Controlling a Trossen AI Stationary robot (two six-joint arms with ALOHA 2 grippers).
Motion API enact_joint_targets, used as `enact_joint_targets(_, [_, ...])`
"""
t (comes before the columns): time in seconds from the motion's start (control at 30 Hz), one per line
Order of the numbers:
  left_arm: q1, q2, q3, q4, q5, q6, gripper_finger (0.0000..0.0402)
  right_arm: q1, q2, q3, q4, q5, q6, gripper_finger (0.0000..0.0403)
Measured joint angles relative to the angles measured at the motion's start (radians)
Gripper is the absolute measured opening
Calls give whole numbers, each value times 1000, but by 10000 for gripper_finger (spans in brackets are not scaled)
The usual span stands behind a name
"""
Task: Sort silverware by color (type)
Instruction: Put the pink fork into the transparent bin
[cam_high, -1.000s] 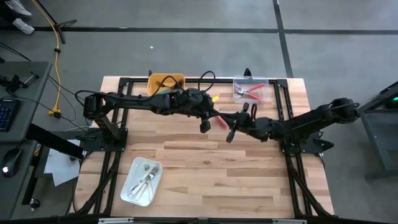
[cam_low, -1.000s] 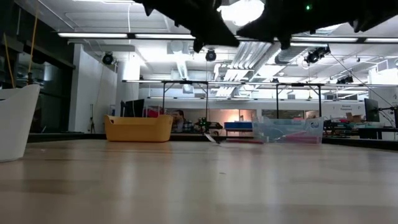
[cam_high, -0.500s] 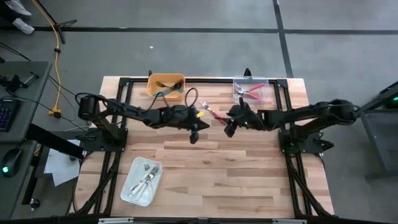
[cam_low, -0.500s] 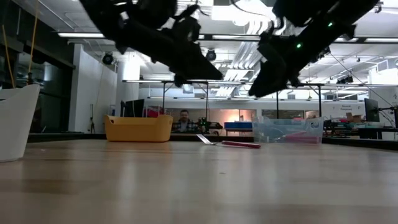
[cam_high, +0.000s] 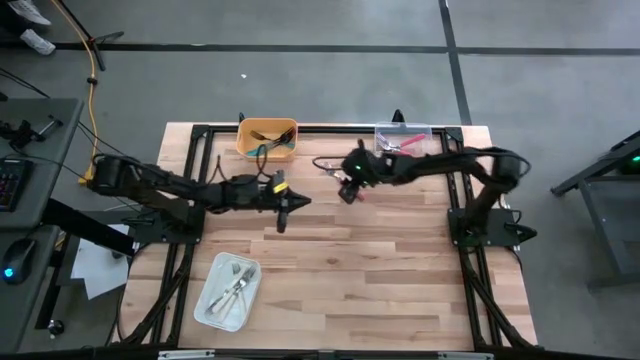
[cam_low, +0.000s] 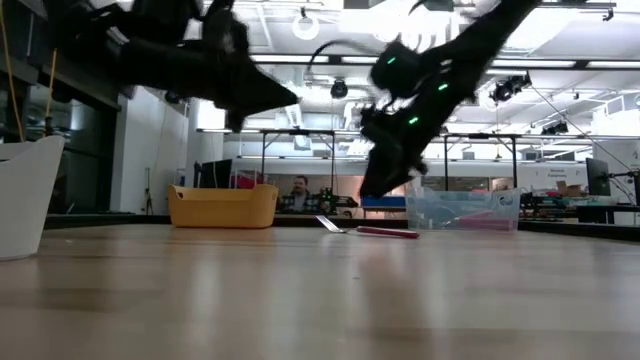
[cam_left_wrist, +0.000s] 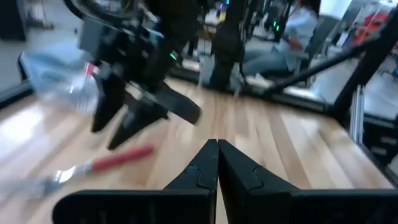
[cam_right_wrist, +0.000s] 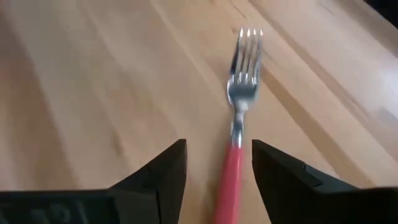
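Spread wide around nothing, the right gripper (cam_right_wrist: 217, 171) was poised over the red-handled fork (cam_right_wrist: 239, 106), just released onto the table (cam_high: 380, 260). Farther off, the left gripper (cam_high: 283, 208) had retreated, shut and empty; the clear bin (cam_high: 403, 144) remained unreached.

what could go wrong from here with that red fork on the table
The right gripper is open, straddling the red-handled fork, which lies flat on the wooden table. Closing on the slim handle could pinch it off-centre, so it may swivel or slip out. The fingers could also scrape the tabletop. The left gripper, shut, hovers close by, so the arms might bump.
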Motion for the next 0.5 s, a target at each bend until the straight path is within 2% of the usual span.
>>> enact_joint_targets(0.27, [-4,-110,-78,3,-27,9,0,-47,221,224,-173,-10,-19,156])
enact_joint_targets(0.5, [-4,-138,-83,2,-30,13,0,-69,296,290,-229,-24,-34,134])
